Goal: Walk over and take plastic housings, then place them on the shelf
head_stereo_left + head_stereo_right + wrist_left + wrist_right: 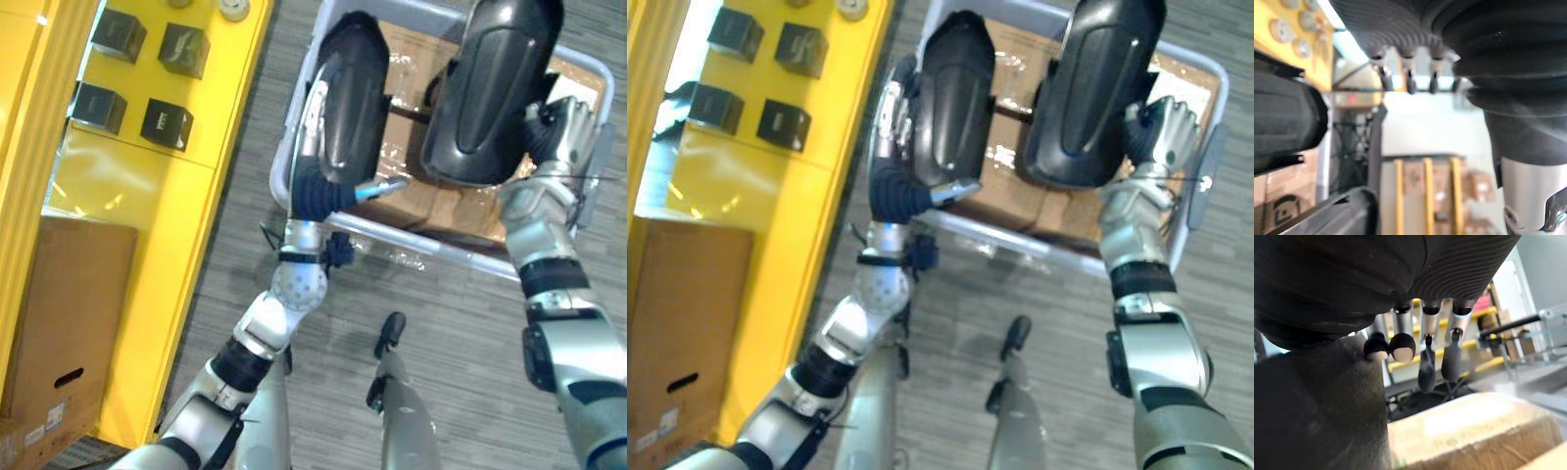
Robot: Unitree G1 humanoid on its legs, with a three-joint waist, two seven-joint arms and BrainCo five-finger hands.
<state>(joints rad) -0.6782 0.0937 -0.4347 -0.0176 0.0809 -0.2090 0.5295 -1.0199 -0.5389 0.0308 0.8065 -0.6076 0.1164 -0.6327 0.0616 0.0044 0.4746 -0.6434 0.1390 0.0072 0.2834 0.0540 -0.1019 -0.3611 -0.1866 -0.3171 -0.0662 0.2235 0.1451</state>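
Observation:
I hold one black plastic housing upright over a grey cart, and another rests in the cart. My left hand is open and empty beside the left housing (351, 93). The larger right housing (495, 88) is gripped by my right hand (563, 132), fingers curled on its right edge. In the right wrist view the curled fingertips (1400, 346) rest against that housing's dark shell (1317, 406). The left wrist view shows the left housing (1283, 122) beside my fingers (1409, 73).
The grey cart (411, 240) holds cardboard boxes (431, 196) under clear wrap. A yellow shelf (196, 166) stands at the left with several small black boxes (167, 122) on it. A big cardboard box (69, 323) sits on its lower level.

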